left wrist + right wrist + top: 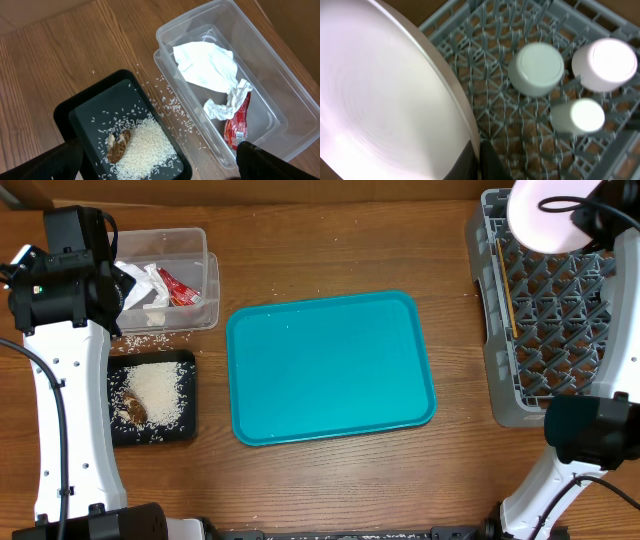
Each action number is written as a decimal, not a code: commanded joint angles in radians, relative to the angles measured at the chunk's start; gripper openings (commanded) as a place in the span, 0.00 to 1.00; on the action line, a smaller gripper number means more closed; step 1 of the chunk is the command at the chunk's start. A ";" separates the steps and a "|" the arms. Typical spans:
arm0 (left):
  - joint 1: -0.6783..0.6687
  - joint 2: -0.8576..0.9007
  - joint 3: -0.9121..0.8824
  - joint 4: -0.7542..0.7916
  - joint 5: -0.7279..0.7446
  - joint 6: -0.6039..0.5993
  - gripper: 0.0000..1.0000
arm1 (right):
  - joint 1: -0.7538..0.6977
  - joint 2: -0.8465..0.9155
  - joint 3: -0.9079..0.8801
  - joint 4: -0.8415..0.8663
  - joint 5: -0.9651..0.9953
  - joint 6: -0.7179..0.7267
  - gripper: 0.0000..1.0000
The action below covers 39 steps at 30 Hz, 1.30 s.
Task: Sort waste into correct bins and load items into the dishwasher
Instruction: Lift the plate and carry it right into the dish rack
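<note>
Left gripper: jaws wide, empty, above clear tub and black tray.
Right gripper: clamped on the plate rim, over the far end of the grey rack.
Handling: lower edge-first between free pegs, clear of chopsticks and upturned bowl.
Appearance: round, white, glossy, shallow.

The overhead camera looked straight down on the whole brown wooden table. The left wrist camera looked down obliquely, from a middle height, at the clear rectangular plastic tub and the shallow black rectangular tray, which the overhead view showed at its left. The right wrist camera was close above the large grey plastic dish rack, and the round white flat plate filled its left half.
</note>
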<state>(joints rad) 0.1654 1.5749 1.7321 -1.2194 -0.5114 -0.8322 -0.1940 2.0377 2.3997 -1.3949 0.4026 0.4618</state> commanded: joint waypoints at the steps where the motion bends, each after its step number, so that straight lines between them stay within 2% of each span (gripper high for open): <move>1: -0.002 0.009 -0.002 0.001 -0.007 -0.010 1.00 | -0.009 -0.012 -0.058 0.091 0.062 -0.078 0.04; 9: -0.002 0.009 -0.002 0.001 -0.007 -0.010 1.00 | -0.009 -0.012 -0.274 0.349 0.327 -0.185 0.04; 14: -0.002 0.009 -0.002 0.001 -0.007 -0.010 1.00 | -0.003 -0.012 -0.407 0.489 0.330 -0.299 0.04; 19: -0.002 0.009 -0.002 0.001 -0.007 -0.010 1.00 | 0.005 -0.012 -0.511 0.593 0.330 -0.333 0.04; 33: -0.002 0.009 -0.002 0.001 -0.007 -0.010 1.00 | 0.060 -0.019 -0.533 0.590 0.337 -0.339 0.04; 34: -0.002 0.009 -0.002 0.001 -0.007 -0.010 1.00 | 0.076 -0.028 -0.533 0.581 0.338 -0.340 0.11; 35: -0.002 0.009 -0.002 0.001 -0.007 -0.010 1.00 | 0.084 -0.033 -0.533 0.579 0.339 -0.339 0.25; 36: -0.002 0.009 -0.002 0.001 -0.007 -0.010 1.00 | 0.099 -0.047 -0.533 0.577 0.348 -0.339 0.70; 37: -0.002 0.009 -0.002 0.001 -0.007 -0.010 1.00 | 0.106 -0.056 -0.533 0.573 0.354 -0.339 0.72; 39: -0.002 0.009 -0.002 0.001 -0.007 -0.010 1.00 | 0.132 -0.098 -0.533 0.559 0.398 -0.337 0.86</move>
<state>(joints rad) 0.1654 1.5749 1.7321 -1.2194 -0.5114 -0.8322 -0.0986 2.0342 1.8629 -0.8310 0.7383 0.1238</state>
